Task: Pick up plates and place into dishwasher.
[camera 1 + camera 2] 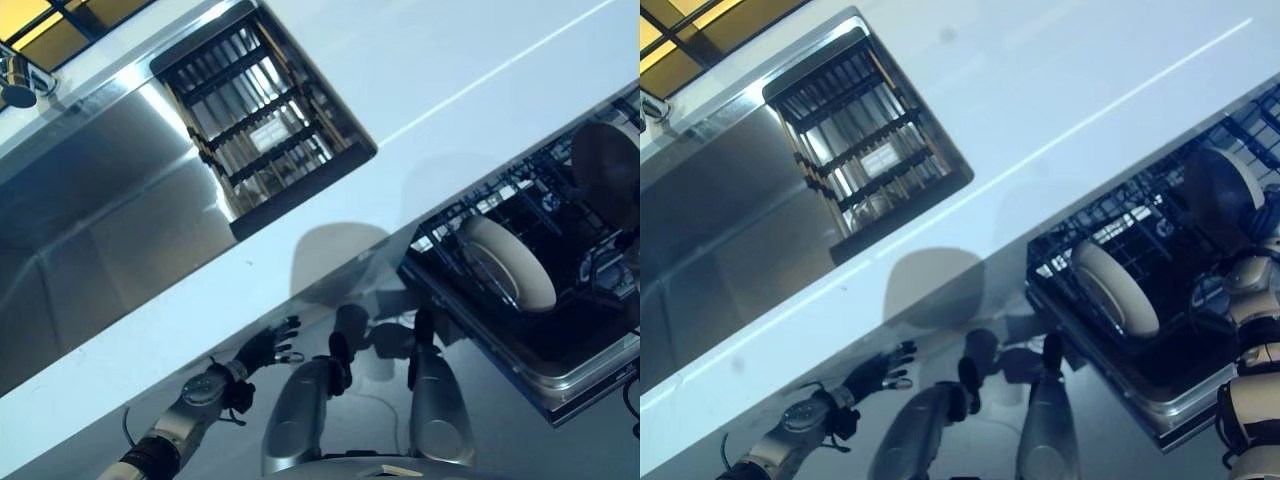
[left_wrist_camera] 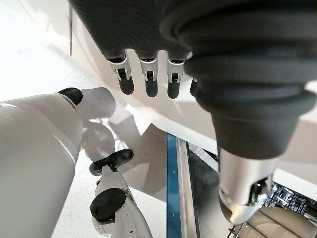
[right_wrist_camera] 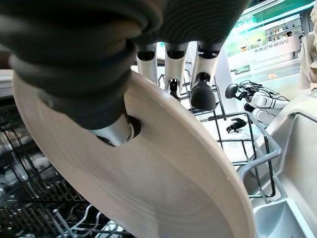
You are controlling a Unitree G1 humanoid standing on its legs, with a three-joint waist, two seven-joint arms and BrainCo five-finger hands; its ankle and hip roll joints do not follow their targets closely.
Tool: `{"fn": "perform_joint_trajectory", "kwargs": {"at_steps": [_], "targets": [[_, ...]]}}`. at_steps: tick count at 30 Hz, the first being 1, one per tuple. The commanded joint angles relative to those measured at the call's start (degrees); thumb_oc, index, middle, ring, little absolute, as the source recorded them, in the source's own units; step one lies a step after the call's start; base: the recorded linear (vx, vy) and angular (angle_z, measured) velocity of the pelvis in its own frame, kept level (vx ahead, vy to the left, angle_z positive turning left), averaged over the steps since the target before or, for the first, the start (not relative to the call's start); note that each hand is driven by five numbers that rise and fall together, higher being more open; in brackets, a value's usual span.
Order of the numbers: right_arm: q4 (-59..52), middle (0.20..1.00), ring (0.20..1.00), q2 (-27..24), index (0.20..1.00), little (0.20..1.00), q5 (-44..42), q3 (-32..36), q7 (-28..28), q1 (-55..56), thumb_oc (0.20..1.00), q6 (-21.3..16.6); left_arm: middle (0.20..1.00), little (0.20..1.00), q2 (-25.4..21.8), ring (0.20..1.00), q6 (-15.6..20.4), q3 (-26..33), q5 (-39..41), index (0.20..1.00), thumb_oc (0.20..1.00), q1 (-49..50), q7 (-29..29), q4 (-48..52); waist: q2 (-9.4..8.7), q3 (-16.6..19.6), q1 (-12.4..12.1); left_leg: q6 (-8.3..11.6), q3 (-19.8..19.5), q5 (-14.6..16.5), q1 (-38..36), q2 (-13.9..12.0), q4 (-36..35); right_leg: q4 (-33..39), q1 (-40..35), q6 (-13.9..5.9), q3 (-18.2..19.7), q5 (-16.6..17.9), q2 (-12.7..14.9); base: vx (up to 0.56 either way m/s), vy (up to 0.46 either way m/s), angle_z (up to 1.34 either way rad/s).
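Observation:
A beige plate [image 1: 510, 262] stands on edge in the pulled-out dishwasher rack [image 1: 1070, 240]. My right hand [image 3: 111, 134] is shut on a second, tan plate [image 3: 163, 178], thumb on one face and fingers [image 3: 203, 94] on the other. It holds that plate [image 1: 1220, 190] upright over the rack's far right part, just above the wires [image 3: 247, 144]. Below the counter's edge, left of the dishwasher, my left hand [image 1: 265, 348] hangs open with fingers [image 2: 148, 84] straight and nothing in it.
A white countertop [image 1: 450, 70] runs across above the dishwasher. A steel sink [image 1: 90, 220] lies at the left with a slatted drainer insert [image 1: 265, 110] and a faucet [image 1: 15, 80]. The dishwasher's open front edge [image 1: 570, 380] juts out at lower right.

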State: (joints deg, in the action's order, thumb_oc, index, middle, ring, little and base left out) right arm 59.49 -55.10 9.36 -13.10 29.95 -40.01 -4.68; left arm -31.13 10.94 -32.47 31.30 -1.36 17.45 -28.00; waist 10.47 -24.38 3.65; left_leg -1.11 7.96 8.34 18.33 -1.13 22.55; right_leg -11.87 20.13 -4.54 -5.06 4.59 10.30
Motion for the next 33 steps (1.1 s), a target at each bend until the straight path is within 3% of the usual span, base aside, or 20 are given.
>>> {"fn": "perform_joint_trajectory", "kwargs": {"at_steps": [1,5,15,23,33], "targets": [[-1.94,0.2,0.2,1.16,0.2,0.2,1.37,-3.03,-0.75,3.01,0.2,0.34,1.0,1.0,1.05,1.0,3.21,1.52,2.31,1.0,1.0,2.11,0.68,2.03,1.11,1.18,-0.23,3.71,-3.15,-5.04,3.61,-3.31,-1.36,-2.79,-1.85,-1.23,0.42,-4.57,1.65,0.0,0.0,0.0],[-1.74,0.2,0.2,1.89,0.2,0.2,2.97,-4.4,-0.36,2.54,0.2,1.09,1.0,1.0,0.96,1.0,3.67,1.32,2.19,1.0,1.0,1.57,1.39,1.16,1.28,0.93,-0.29,3.71,-3.37,-5.18,3.99,-3.27,-1.17,-3.16,-1.33,-1.17,0.64,-4.63,1.68,0.0,-0.008,0.0],[-1.62,0.2,0.2,2.26,0.2,0.2,4.46,-5.73,6.98,-0.94,0.2,0.44,1.0,1.0,0.52,1.0,4.84,0.8,3.08,1.0,1.0,0.72,1.73,0.21,1.63,0.07,-0.51,3.73,-4.13,-5.38,4.75,-3.51,-0.81,-4.01,-0.57,-0.94,0.81,-4.92,1.34,-0.01,-0.022,0.0],[0.75,0.2,0.2,-0.08,0.2,0.2,13.71,-9.47,6.88,-3.18,0.2,2.99,1.0,1.0,-0.79,1.0,4.3,0.82,2.65,1.0,1.0,0.23,2.21,0.51,0.79,0.07,-1.41,3.53,-4.59,-5.35,5.79,-3.75,-0.03,-3.92,-0.16,-1.13,0.54,-4.6,1.37,-0.01,-0.037,0.0],[5.74,0.2,0.2,-2.46,0.2,0.2,18.91,-14.13,9.63,-9.51,0.2,10.06,1.0,1.0,-3.89,1.0,2.75,0.93,2.39,1.0,1.0,-0.94,2.46,1.8,-0.35,-0.03,-3.55,3.45,-5.73,-5.55,7.44,-3.97,0.65,-3.81,0.04,-1.39,-0.19,-4.35,1.03,-0.01,-0.063,0.06]]}}
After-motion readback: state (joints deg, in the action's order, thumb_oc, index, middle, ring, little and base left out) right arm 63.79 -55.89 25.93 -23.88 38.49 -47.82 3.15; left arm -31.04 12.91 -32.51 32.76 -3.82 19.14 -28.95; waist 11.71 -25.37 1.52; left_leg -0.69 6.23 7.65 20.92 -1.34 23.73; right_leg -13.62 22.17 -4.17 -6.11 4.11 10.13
